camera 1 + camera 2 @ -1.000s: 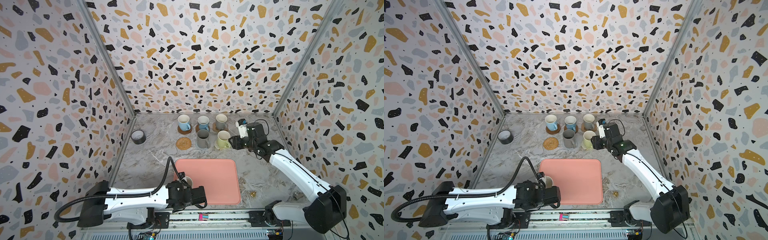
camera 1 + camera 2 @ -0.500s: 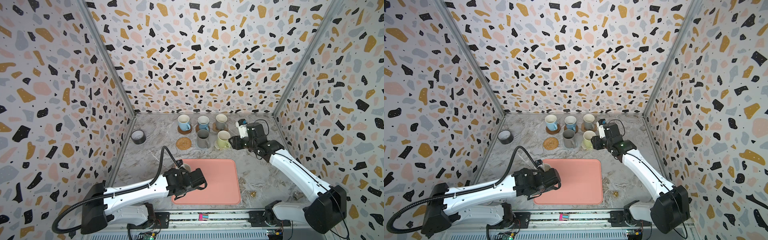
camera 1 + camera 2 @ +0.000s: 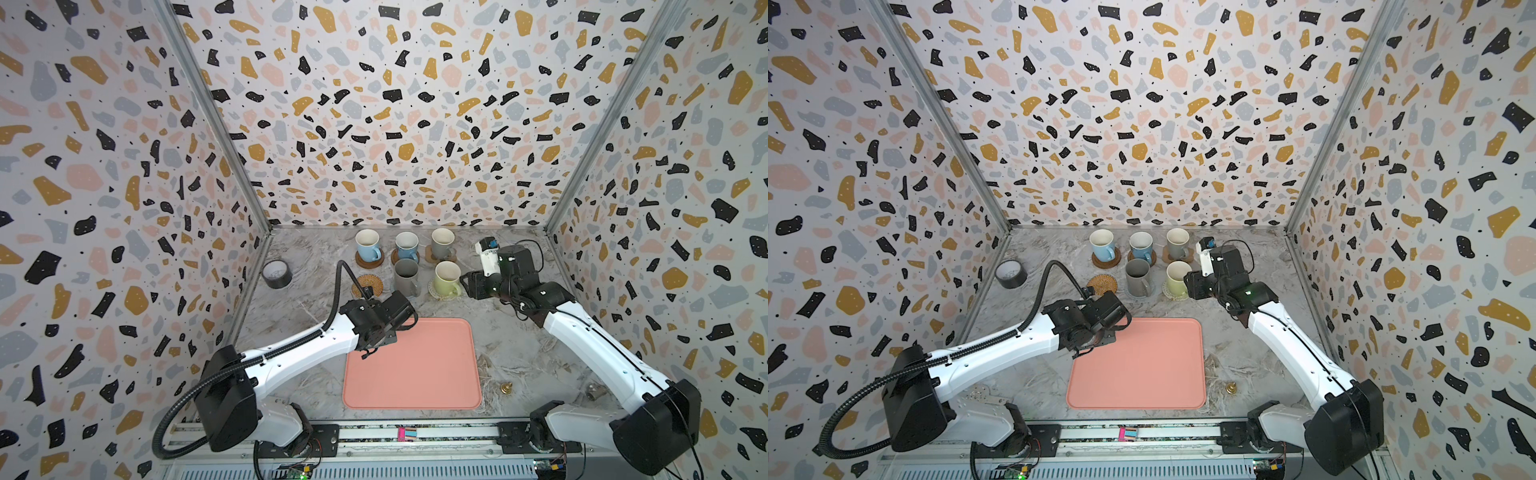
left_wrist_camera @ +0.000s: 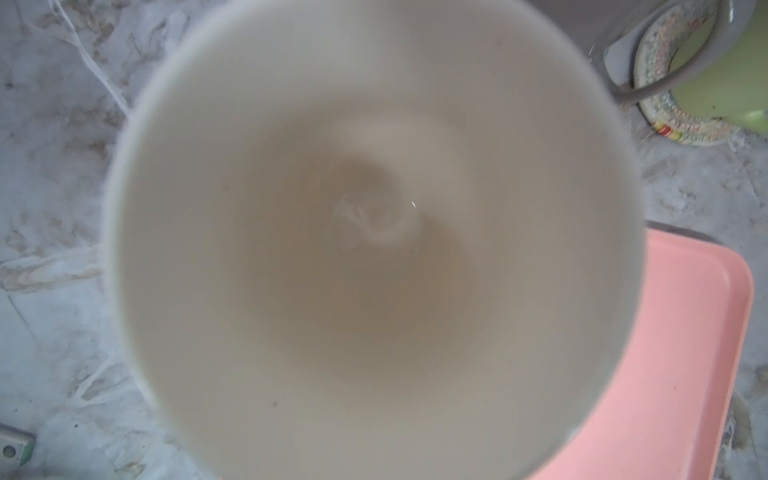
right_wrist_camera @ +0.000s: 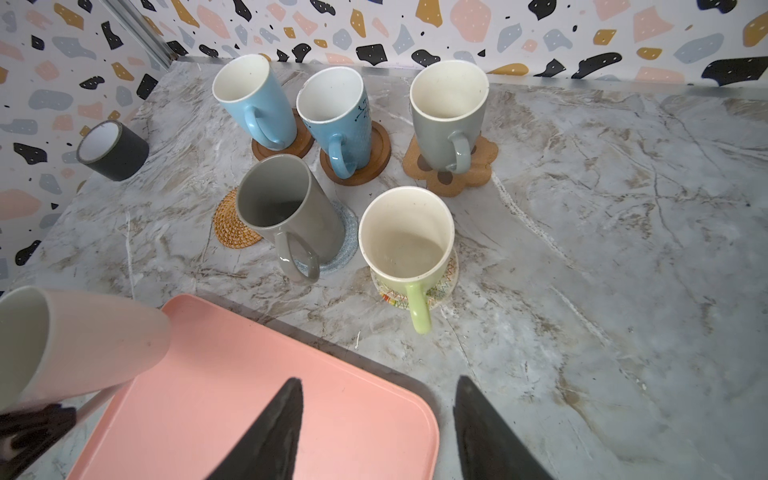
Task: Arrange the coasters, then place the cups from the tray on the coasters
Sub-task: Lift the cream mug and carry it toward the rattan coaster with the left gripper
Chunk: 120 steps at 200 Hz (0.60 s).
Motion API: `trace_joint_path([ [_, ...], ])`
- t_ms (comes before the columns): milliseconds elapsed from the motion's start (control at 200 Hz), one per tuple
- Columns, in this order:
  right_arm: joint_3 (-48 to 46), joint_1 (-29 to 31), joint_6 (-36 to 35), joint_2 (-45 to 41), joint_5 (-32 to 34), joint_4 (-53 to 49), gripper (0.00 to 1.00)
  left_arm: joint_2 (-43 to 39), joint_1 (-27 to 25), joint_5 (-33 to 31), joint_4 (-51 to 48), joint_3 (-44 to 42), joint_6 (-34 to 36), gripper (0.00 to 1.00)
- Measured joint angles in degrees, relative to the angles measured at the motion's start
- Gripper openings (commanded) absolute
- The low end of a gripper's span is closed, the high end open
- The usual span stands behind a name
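My left gripper is shut on the pale pink cup, held tilted above the far-left corner of the tray. The cup's cream inside fills the left wrist view; in both top views the wrist hides it. Light blue, deeper blue, grey-beige, dark grey and light green cups each stand on a coaster. The rattan coaster lies bare beside the dark grey cup. My right gripper hangs open and empty, right of the green cup.
A dark grey tape roll stands by the left wall. A small brass piece and a metal bit lie right of the tray. Patterned walls close in the back and both sides.
My left arm has carried the pink cup up from the tray's near-left part toward the back, closer to the rattan coaster. The right arm has shifted slightly to the right.
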Motion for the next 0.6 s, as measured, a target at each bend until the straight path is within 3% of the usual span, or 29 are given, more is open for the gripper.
trace_joint_path([
  [601,-1.81,-0.11,0.37,-3.98,0.37,-1.29,0.6,12.63,11.32,-0.09,7.78,9.55,6.84,0.16],
])
